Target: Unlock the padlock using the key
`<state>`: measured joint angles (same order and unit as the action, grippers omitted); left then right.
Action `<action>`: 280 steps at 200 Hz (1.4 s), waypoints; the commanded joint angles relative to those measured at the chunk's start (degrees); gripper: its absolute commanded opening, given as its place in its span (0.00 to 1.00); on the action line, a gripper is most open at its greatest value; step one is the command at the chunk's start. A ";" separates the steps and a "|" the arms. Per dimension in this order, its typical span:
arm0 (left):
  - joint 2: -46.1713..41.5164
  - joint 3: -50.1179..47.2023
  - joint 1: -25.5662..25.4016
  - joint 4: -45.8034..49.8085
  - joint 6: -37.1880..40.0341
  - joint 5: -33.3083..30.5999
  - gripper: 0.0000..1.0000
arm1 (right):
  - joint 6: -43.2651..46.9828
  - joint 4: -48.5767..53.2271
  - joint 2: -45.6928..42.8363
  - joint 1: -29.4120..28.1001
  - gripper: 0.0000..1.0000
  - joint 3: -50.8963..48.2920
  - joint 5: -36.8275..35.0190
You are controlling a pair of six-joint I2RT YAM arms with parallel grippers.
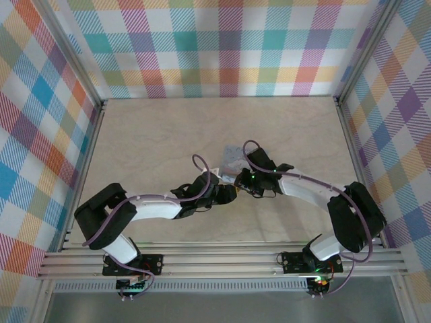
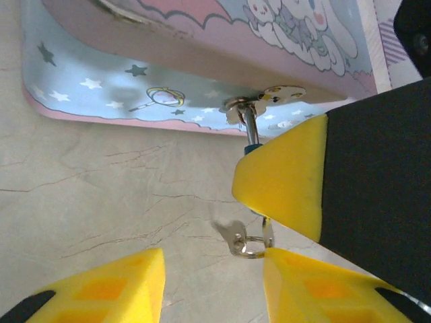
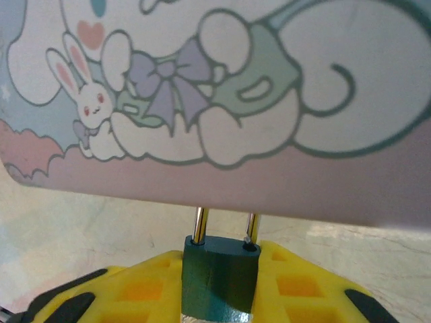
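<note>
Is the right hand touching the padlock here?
Touching. In the right wrist view the padlock sits clamped in the right hand, with its yellow pads pressed against both sides of the teal body.

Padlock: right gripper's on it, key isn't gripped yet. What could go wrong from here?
The key sits in the padlock's keyhole, its ring by the open left gripper; closing could catch the ring or knock the key out.
The right gripper clamps the padlock, and its pad covers the body in the left wrist view; the keyhole may be hidden.
The shackle runs through the clasp of the tin; a tug could drag the tin.
</note>
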<state>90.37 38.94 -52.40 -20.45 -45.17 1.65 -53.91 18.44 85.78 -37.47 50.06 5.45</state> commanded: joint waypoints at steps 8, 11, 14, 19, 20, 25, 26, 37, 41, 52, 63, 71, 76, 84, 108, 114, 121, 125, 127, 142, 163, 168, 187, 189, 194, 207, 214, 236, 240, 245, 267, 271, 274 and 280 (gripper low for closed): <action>-4.56 -1.46 0.54 2.86 2.92 -4.60 0.45 | 12.89 13.44 3.05 -0.40 0.00 7.01 2.84; -4.91 -1.56 0.66 3.07 3.03 -4.77 0.45 | 13.89 14.21 3.46 -0.37 0.00 7.66 3.01; -5.23 -1.66 0.71 3.27 3.15 -4.87 0.45 | 14.85 14.93 3.82 -0.39 0.00 8.28 3.14; -5.79 -1.91 0.87 3.60 3.52 -5.10 0.45 | 16.33 16.29 4.42 -0.41 0.00 9.17 3.03; -5.89 -1.92 0.89 3.67 3.52 -5.14 0.45 | 16.33 16.29 4.42 -0.41 0.00 9.17 3.03; -6.37 -2.10 1.04 4.08 3.75 -5.41 0.45 | 18.10 17.97 5.09 -0.41 0.00 10.27 2.83; -6.49 -2.15 1.06 4.18 3.76 -5.42 0.45 | 18.72 18.18 5.09 -0.36 0.00 10.47 2.82; -7.40 -2.43 1.40 4.87 4.33 -5.61 0.45 | 21.79 21.16 6.29 -0.40 0.00 12.51 2.05; -7.65 -2.53 1.55 5.12 4.61 -5.69 0.45 | 22.87 22.19 6.70 -0.41 0.00 13.19 1.55; -8.33 -2.93 2.07 5.65 4.87 -5.87 0.45 | 25.89 24.57 7.77 -0.46 0.00 15.03 0.44; -8.84 -3.54 2.81 5.77 4.78 -5.87 0.45 | 28.42 27.06 8.72 -0.41 0.00 16.79 -1.52; -9.17 -4.01 3.29 5.75 4.74 -5.87 0.45 | 29.78 28.61 9.20 -0.40 0.00 17.76 -3.23; -9.25 -4.26 3.50 5.85 4.79 -5.85 0.45 | 30.44 29.24 9.33 -0.46 0.00 18.20 -4.12; -9.35 -4.40 4.11 6.24 4.91 -5.87 0.45 | 31.64 30.01 9.58 -0.49 0.00 18.72 -5.84; -8.19 -4.08 5.74 7.09 5.39 -4.08 0.44 | 34.53 30.54 8.95 -0.75 0.00 18.71 -10.21; -7.68 -3.92 6.10 6.92 5.43 -3.35 0.44 | 35.14 30.46 8.80 -0.92 0.00 18.59 -11.39; -6.98 -3.60 6.55 6.76 5.45 -2.40 0.43 | 35.97 30.43 8.53 -1.17 0.00 18.42 -12.82; -6.53 -3.34 6.69 6.67 5.57 -1.70 0.43 | 36.63 30.47 8.36 -1.36 0.00 18.34 -13.64; -6.22 -3.21 6.81 6.65 5.63 -1.33 0.42 | 36.98 30.40 8.36 -1.48 0.00 18.32 -14.16; -4.03 -1.93 7.44 6.27 5.79 0.83 0.39 | 40.32 29.92 8.18 -2.47 0.00 17.86 -17.15; -1.17 -1.23 7.81 3.41 5.43 3.07 0.32 | 45.72 29.64 8.89 -4.18 0.00 17.69 -20.44; -0.55 -1.16 7.91 2.52 5.22 3.58 0.30 | 47.07 29.55 9.29 -4.67 0.00 17.83 -20.99; 1.87 -1.23 8.66 -0.79 3.55 5.45 0.22 | 52.80 28.82 10.55 -7.21 0.00 18.95 -20.25; 2.10 -1.30 8.73 -1.10 3.45 5.64 0.21 | 53.35 28.64 10.68 -7.42 0.00 19.05 -19.96; 2.71 -1.45 9.04 -1.88 2.89 5.98 0.20 | 54.93 28.08 10.94 -8.33 0.00 19.34 -19.15; 3.79 -2.16 10.13 -4.40 1.62 7.19 0.15 | 58.92 26.42 11.72 -10.35 0.00 20.25 -16.74; 4.32 -2.60 10.88 -5.66 1.00 7.86 0.14 | 61.72 25.62 12.31 -11.50 0.00 20.78 -16.09; 5.26 -2.96 13.71 -6.96 0.22 9.86 0.12 | 65.67 23.28 13.90 -13.46 0.00 22.58 -17.60; 5.33 -2.95 14.23 -6.97 0.27 10.06 0.12 | 66.10 23.15 14.32 -13.58 0.00 22.93 -18.25; 5.22 -2.89 14.81 -6.97 0.31 10.29 0.11 | 66.57 22.91 14.75 -13.63 0.00 23.42 -19.12; 4.76 -2.81 17.18 -6.43 0.52 11.34 0.11 | 68.08 22.22 15.89 -14.25 0.00 25.29 -23.24; 4.58 -2.77 17.53 -6.30 0.62 11.42 0.11 | 68.22 22.08 15.99 -14.31 0.00 25.49 -24.03; 4.46 -2.81 17.70 -6.19 0.76 11.44 0.11 | 68.22 21.91 16.00 -14.36 0.00 25.56 -24.55; 4.16 -2.82 18.03 -5.84 0.98 11.42 0.11 | 68.28 21.47 16.05 -14.38 0.00 25.61 -25.31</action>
<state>95.26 36.16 -36.01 -24.60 -44.14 11.46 9.82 41.82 101.08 -51.00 73.34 -16.56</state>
